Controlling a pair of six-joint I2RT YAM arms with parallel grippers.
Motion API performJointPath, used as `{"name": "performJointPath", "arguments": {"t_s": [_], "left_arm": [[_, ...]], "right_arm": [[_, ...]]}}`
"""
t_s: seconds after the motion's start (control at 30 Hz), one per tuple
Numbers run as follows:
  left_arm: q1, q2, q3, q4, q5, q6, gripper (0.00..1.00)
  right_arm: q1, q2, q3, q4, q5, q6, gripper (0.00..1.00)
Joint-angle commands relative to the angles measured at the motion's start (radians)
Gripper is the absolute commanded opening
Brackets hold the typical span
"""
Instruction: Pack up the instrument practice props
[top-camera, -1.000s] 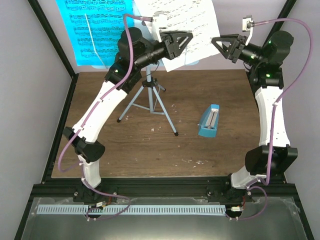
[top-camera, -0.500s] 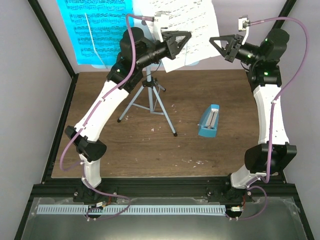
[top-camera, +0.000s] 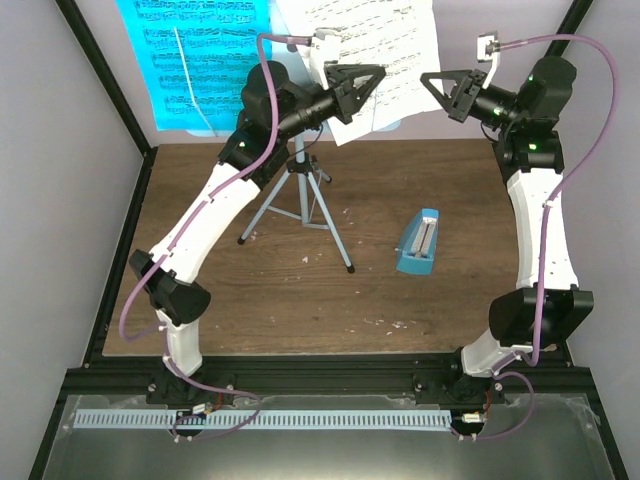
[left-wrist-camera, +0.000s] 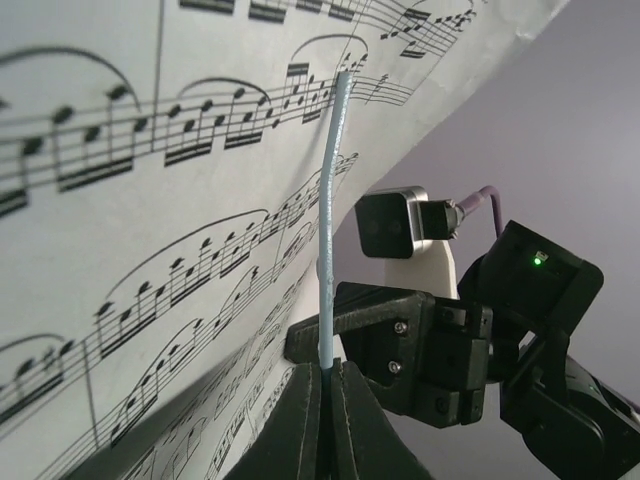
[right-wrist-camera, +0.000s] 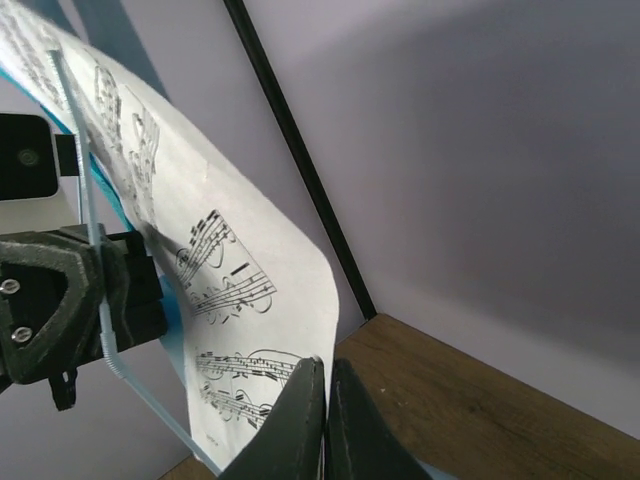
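1. Two arms rise from the near edge of the table, the left one bowing outward, the right one standing along the right side
2. On the wood right of centre sits the teal metronome, well apart from both grippers and off to the right of the tripod feet
3. Further back is the music stand, its thin legs splayed on the table under the left arm's wrist
4. Left gripper hangs high above those legs, fingers closed narrow on a thin pale blue wire that runs up across the white sheet
5. Right gripper faces it from the right, fingers pressed together at the white sheet's lower right edge; the paper is pinched between them
6. Farthest back, the blue sheet hangs at the left, its right side clear of the white one
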Motion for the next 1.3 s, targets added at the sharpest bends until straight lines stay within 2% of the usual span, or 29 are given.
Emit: {"name": "performJointPath", "arguments": {"t_s": [0.0,0.2,0.37,0.63,0.83,0.9,1.03,1.13,1.27], "left_arm": [[-0.003,-0.038,-0.020,0.030,0.031,0.057,0.00],[-0.003,-0.047,-0.032,0.041,0.043,0.073,0.00],[-0.003,-0.049,-0.035,0.040,0.032,0.073,0.00],[-0.002,-0.060,-0.059,0.031,-0.034,0.047,0.00],[0.005,-0.070,-0.082,0.035,-0.047,0.024,0.02],[0.010,-0.076,-0.096,0.045,-0.039,0.015,0.23],[0.019,-0.100,-0.136,0.075,-0.013,-0.003,0.47],[0.030,-0.139,-0.191,0.127,0.035,-0.031,0.59],[0.059,-0.230,-0.323,0.232,0.142,-0.095,0.68]], "right_arm": [[0.004,0.004,0.052,-0.035,0.043,-0.011,0.01],[0.004,-0.003,0.058,-0.060,0.103,-0.012,0.01],[-0.008,-0.059,0.030,-0.100,0.276,-0.035,0.01],[-0.172,-0.207,-0.268,-0.043,0.450,0.086,0.01],[-0.264,-0.311,-0.592,0.009,0.545,0.148,0.01],[-0.264,-0.326,-0.663,-0.010,0.591,0.124,0.01],[-0.265,-0.310,-0.771,-0.032,0.667,0.063,0.01],[-0.264,-0.249,-0.809,-0.042,0.683,0.023,0.01],[-0.265,-0.142,-0.821,-0.045,0.647,-0.011,0.01]]}}
